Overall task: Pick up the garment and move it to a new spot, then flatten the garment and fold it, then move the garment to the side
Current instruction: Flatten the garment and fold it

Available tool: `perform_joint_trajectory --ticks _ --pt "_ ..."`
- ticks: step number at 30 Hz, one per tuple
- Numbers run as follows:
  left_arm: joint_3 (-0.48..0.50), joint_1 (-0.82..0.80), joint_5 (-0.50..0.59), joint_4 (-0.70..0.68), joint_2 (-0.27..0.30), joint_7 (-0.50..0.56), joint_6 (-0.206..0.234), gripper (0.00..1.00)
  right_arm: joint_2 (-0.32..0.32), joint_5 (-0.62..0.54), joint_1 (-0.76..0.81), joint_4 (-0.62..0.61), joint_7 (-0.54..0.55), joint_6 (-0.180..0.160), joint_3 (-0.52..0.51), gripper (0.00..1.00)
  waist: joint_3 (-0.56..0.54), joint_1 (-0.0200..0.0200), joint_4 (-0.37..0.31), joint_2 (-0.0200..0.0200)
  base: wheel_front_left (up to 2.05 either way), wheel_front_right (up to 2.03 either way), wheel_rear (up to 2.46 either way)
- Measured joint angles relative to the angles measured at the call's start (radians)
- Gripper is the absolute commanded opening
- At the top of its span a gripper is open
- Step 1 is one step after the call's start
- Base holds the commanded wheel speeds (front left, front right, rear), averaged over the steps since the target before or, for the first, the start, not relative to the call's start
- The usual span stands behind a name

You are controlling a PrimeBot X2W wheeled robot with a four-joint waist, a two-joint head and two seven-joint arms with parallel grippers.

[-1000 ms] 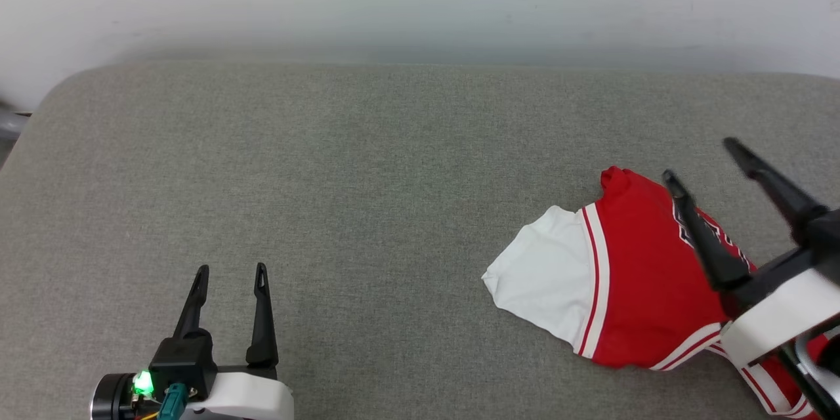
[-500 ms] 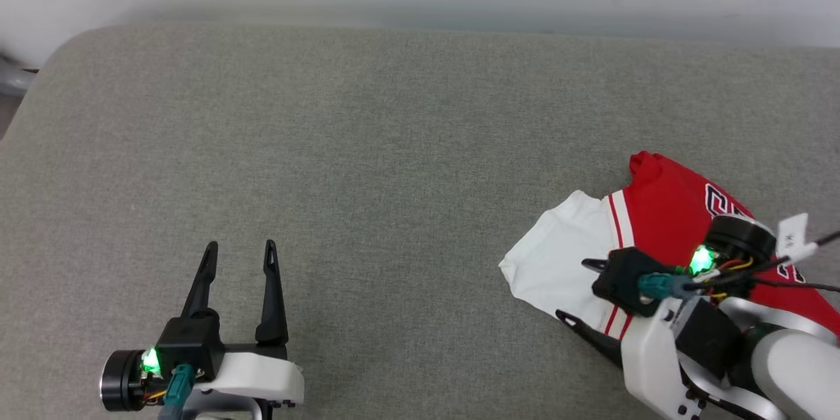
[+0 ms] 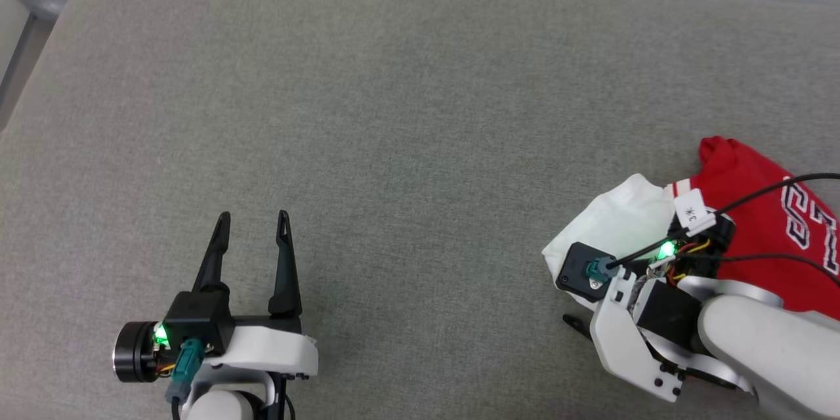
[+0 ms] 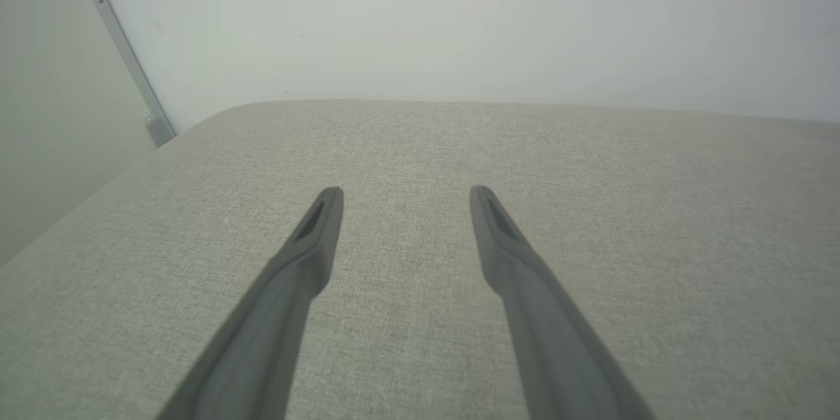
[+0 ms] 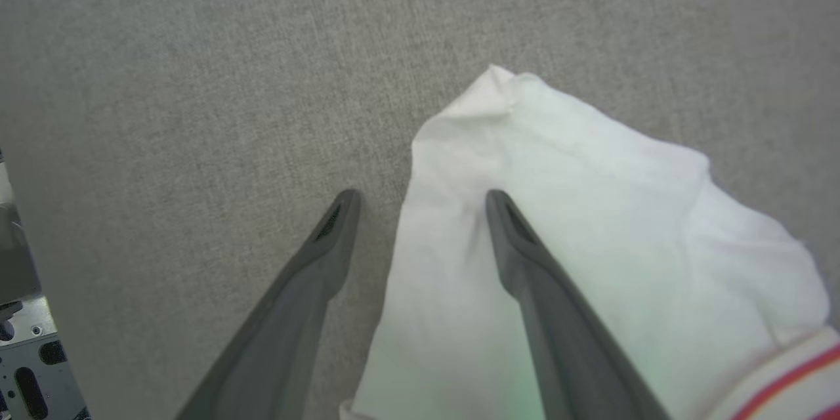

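**While right jaws straddle the sleeve edge, left arm hangs over bare fabric**

Since the right wrist view is the closest look, start there. The right gripper [image 5: 423,200] has its jaws wide apart with nothing clamped. One finger is over the bare grey surface [image 5: 164,111]. The other is over the white sleeve [image 5: 590,223] of the garment [image 3: 755,210], so the sleeve's edge runs up between the two fingers. Can't tell whether either tip touches cloth. Red-and-white striped trim [image 5: 781,374] shows at that view's bottom right corner.

- **Garment position:** it lies bunched at the right edge of the head view, on the grey surface. The white sleeve points toward the middle and the red body lies behind it.
- **Head view extras:** it shows black, white-outlined lettering [image 3: 807,216] on the red cloth, which the wrist view doesn't. The right wrist sits on top of the sleeve and hides most of both fingers. One dark tip pokes out below it, off the cloth.
- **Left gripper [image 3: 253,216]:** at lower left, well apart from the garment. Jaws are apart and empty, fingers pointing up the view.
- **Left wrist view:** the two fingers are spread over plain grey surface, with a pale wall [image 4: 459,13] beyond the rounded far edge. A slanted metal bar [image 4: 125,59] shows at far left.
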Motion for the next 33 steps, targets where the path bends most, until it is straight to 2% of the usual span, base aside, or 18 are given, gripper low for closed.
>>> perform_joint_trajectory --ticks 7,8,9,10,15,19,25,29,33 --pt "-0.009 -0.017 -0.009 0.001 0.0 0.0 0.016 1.0 0.017 0.025 -0.054 0.105 -0.006 0.0 0.064 1.0 0.048 -0.0001 0.035 0.0 0.0 0.0 0.0" --pt "-0.008 -0.017 -0.009 0.001 0.0 0.0 0.016 1.0 0.017 0.027 -0.057 0.108 -0.007 0.0 0.07 0.39 0.051 -0.0001 0.038 0.0 0.0 0.0 0.0" --pt "-0.007 -0.017 -0.009 0.001 0.0 0.0 0.017 1.0 0.018 0.028 -0.06 0.111 -0.019 0.0 0.074 0.25 0.051 -0.0001 0.038 0.0 0.0 0.0 0.0" --pt "-0.005 -0.017 -0.009 0.002 0.0 0.0 0.018 1.0 0.019 0.032 -0.063 0.114 -0.033 0.0 0.077 0.0 0.05 -0.0001 0.037 0.0 0.0 0.0 0.0" --pt "0.003 -0.017 -0.006 0.005 0.0 0.0 0.02 1.0 0.035 0.037 -0.068 0.129 -0.128 0.0 0.065 0.0 0.028 0.0 0.023 0.0 0.0 0.0 0.0" --pt "0.008 -0.012 0.0 0.005 0.0 0.0 0.017 1.0 0.043 0.031 -0.057 0.105 -0.205 0.0 -0.014 0.0 -0.001 -0.0001 0.011 0.0 0.0 0.0 0.0" --pt "0.002 0.004 0.001 0.011 0.0 0.0 0.012 1.0 0.078 0.01 -0.049 0.025 -0.253 0.0 -0.124 0.0 -0.038 -0.0001 0.007 0.0 0.0 0.0 0.0" --pt "-0.003 0.005 0.001 0.01 0.0 0.0 0.011 1.0 0.142 -0.015 -0.059 0.008 -0.262 0.0 -0.169 0.0 -0.042 -0.0001 0.027 0.0 0.0 0.0 0.0" --pt "-0.009 0.007 -0.002 0.009 0.0 0.0 0.012 1.0 0.237 -0.035 -0.083 0.038 -0.262 0.0 -0.158 0.0 -0.038 -0.0001 0.052 0.0 0.0 0.0 0.0"
